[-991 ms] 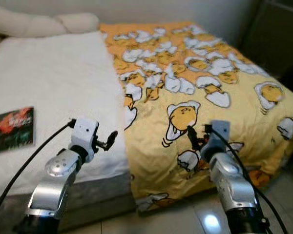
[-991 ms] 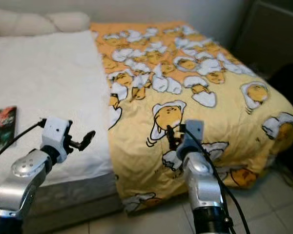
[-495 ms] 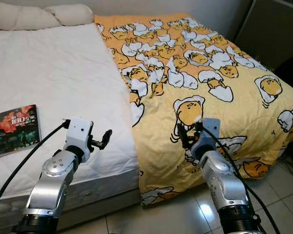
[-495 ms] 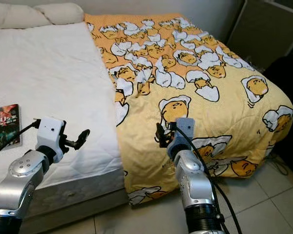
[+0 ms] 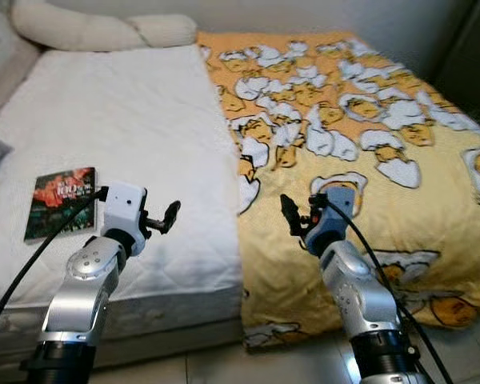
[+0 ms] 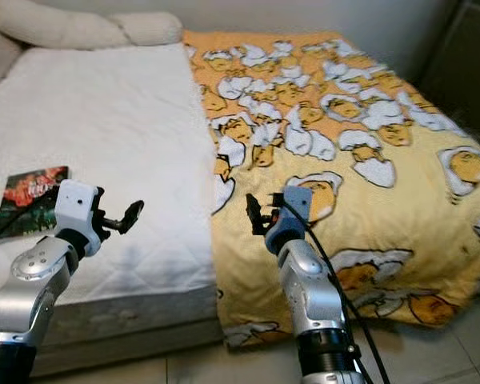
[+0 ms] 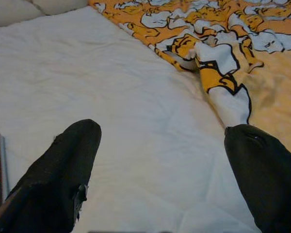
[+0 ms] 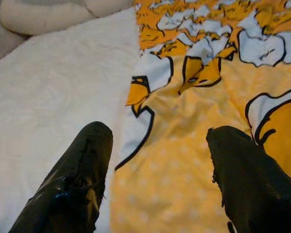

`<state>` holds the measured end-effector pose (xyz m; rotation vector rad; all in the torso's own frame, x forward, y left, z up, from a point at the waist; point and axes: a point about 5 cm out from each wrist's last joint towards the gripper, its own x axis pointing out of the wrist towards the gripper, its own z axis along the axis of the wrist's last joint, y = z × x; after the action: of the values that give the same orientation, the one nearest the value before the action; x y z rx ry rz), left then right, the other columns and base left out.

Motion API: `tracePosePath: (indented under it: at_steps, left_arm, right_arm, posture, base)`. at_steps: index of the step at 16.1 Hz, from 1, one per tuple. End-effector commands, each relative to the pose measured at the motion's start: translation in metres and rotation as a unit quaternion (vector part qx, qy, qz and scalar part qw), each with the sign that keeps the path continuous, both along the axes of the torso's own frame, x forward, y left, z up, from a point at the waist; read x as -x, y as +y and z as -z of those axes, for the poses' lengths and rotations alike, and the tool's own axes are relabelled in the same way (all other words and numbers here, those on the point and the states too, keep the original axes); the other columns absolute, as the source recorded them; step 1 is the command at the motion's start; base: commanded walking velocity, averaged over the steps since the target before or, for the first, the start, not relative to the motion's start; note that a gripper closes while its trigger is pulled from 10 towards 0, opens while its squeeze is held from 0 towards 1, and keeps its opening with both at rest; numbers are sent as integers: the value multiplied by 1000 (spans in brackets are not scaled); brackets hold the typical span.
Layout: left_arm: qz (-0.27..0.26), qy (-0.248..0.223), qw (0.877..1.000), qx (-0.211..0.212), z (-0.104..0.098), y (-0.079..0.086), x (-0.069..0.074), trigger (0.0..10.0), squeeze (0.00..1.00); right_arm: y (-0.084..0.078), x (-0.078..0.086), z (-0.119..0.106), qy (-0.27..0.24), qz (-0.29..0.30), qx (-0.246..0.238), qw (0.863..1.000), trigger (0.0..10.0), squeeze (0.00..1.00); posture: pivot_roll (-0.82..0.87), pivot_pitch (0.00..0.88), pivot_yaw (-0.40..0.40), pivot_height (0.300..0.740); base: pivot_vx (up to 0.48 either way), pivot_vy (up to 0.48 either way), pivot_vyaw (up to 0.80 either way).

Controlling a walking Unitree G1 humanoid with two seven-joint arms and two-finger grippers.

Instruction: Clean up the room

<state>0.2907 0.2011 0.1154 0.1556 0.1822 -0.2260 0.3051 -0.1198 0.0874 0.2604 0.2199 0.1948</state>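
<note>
both hands spread, empty: left hand (image 5: 170,214) over the bed (image 5: 128,136), right hand (image 5: 291,214) above the blanket (image 5: 384,152). i'd pinch its edge near the fold.

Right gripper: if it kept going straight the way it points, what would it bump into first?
Probably the yellow cartoon blanket, near its edge beside the white mattress. The right gripper has open jaws; depth is unclear.
</note>
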Motion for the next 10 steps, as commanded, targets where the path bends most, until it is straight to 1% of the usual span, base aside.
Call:
tracePosePath:
  at_steps: [1, 4, 5, 6, 7, 10]
  left_arm:
    - [2, 0, 1000, 2, -1, -1, -1, 10000, 98]
    - [4, 1, 1000, 1, 1, -2, -2, 10000, 90]
    - [6, 2, 1000, 1, 2, -4, -1, 10000, 94]
    - [8, 2, 1000, 2, 2, -5, -1, 10000, 94]
    - [10, 2, 1000, 1, 2, -5, 0, 10000, 90]
    - [6, 3, 1000, 1, 3, -2, 2, 10000, 90]
  right_arm:
    - [-3, 0, -2, -3, -4, 6, 1000, 10000, 0]
    - [7, 1, -2, -4, -46, 35, 998, 10000, 0]
    - [8, 1, -3, -6, -52, 39, 998, 10000, 0]
    - [8, 1, -3, -8, -55, 42, 998, 10000, 0]
    - [7, 2, -2, -1, -50, 28, 998, 10000, 0]
    - [6, 4, -3, -3, -57, 38, 998, 10000, 0]
  posture:
    - [126, 0, -20, 740]
    - [125, 0, -18, 740]
    - [124, 0, -18, 740]
    - [125, 0, -19, 740]
    - [127, 0, -21, 740]
    - [131, 0, -26, 740]
  base:
    - [311, 0, 0]
    - [311, 0, 0]
    - [311, 0, 700]
    - [307, 0, 706]
    - [311, 0, 0]
    - [314, 0, 0]
